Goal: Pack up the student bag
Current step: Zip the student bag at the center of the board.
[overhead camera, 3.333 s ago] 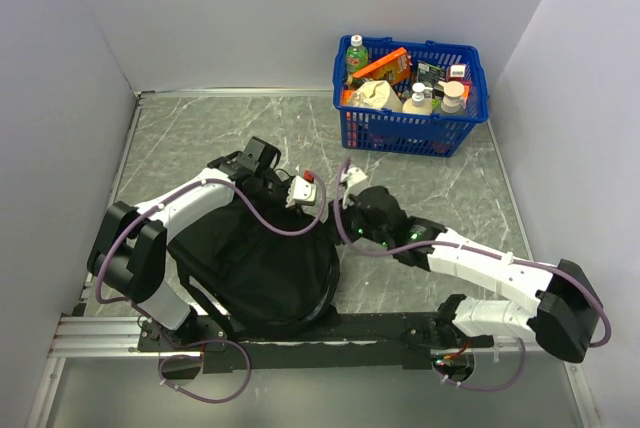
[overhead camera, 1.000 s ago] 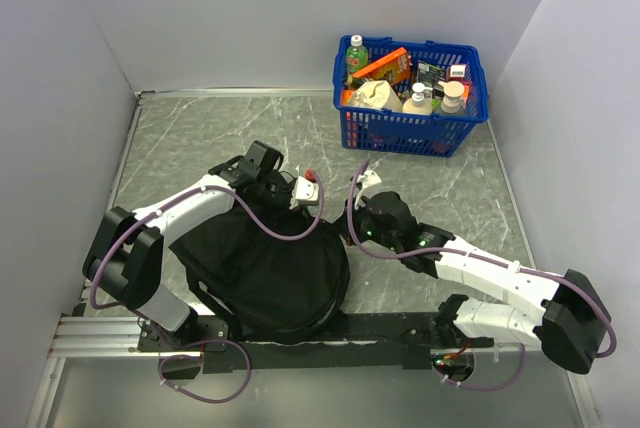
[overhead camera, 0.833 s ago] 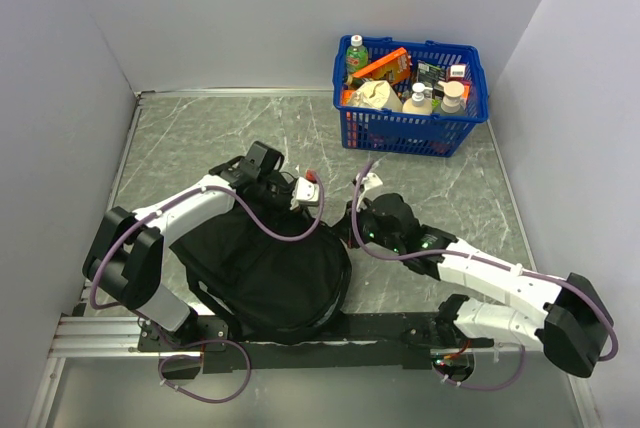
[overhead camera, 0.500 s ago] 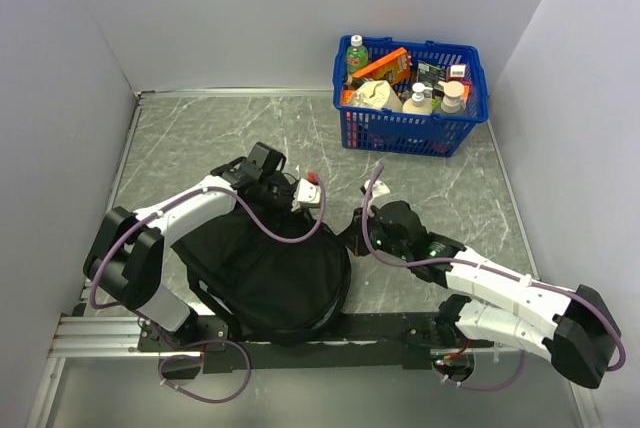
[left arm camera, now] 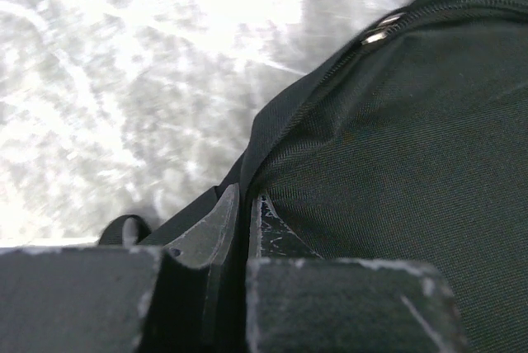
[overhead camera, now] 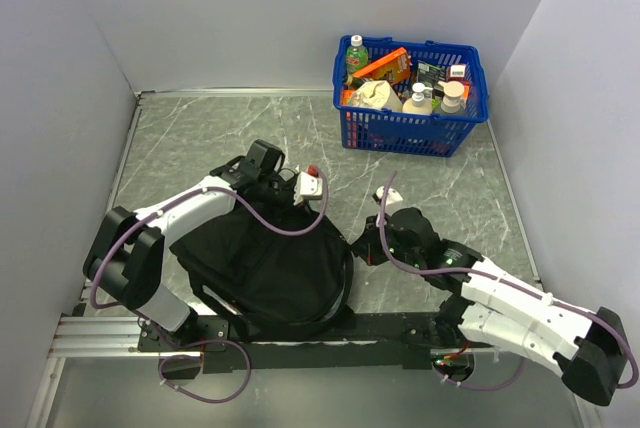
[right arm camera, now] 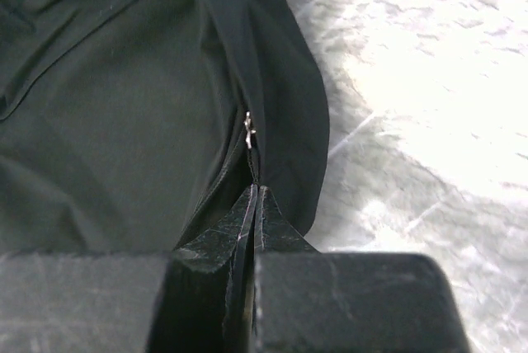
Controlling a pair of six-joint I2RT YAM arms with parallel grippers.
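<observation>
The student bag (overhead camera: 265, 263), a soft black backpack, lies flat on the table between the two arms. My left gripper (overhead camera: 284, 198) is at its far edge; in the left wrist view it (left arm camera: 246, 198) is shut on a fold of the bag's fabric (left arm camera: 396, 138) beside a zip line (left arm camera: 378, 36). My right gripper (overhead camera: 363, 244) is at the bag's right edge; in the right wrist view it (right arm camera: 256, 191) is shut on the thin pull of the zip slider (right arm camera: 249, 132), with the bag's black fabric (right arm camera: 124, 105) to the left.
A blue plastic basket (overhead camera: 468, 53) of groceries stands at the far right by the back wall. White walls close in the grey marbled table (overhead camera: 200, 128) on the left, back and right. A metal rail (overhead camera: 100, 333) runs along the near edge.
My right arm has drawn back toward the right and near side, now pinching the zip pull, and the bag's right edge has followed it. My left gripper has shifted slightly right, keeping its hold.
</observation>
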